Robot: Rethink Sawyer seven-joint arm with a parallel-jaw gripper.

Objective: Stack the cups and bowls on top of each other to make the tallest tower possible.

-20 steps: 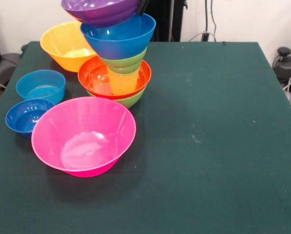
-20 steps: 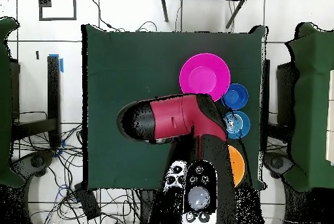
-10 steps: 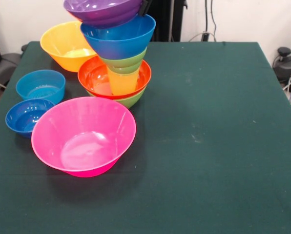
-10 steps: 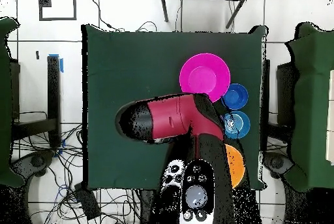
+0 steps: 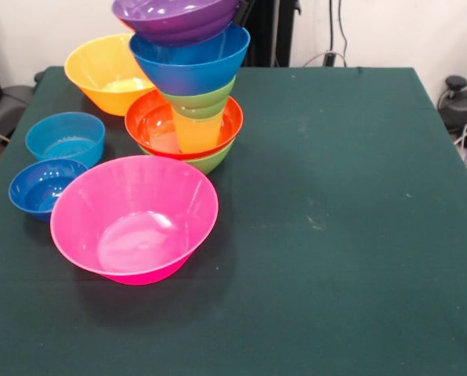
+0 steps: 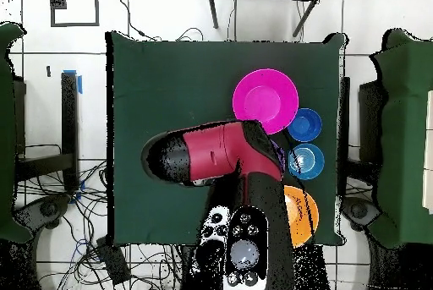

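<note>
At the far left part of the green tabletop (image 5: 335,235) stands the tower (image 5: 188,102): a medium green glossy plastic bowl (image 5: 211,160), a shallow red-orange bowl (image 5: 151,121), the translucent yellow plastic cup (image 5: 197,131), a small green bowl (image 5: 200,100) and a deep blue bowl (image 5: 190,66), with a shallow purple bowl (image 5: 175,17) held tilted over the top. Only a dark part of the hand (image 5: 240,11) shows beside the purple rim, but it grips the bowl. I judge the work more than half done; the large pink bowl (image 5: 134,217), the large orange bowl (image 5: 106,72) and two small blue bowls (image 5: 65,138) still wait on the tabletop.

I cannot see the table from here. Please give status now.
Gripper at purple bowl rim, gripping it. Purple bowl held tilted over tower. Pink bowl close beside tower base.
</note>
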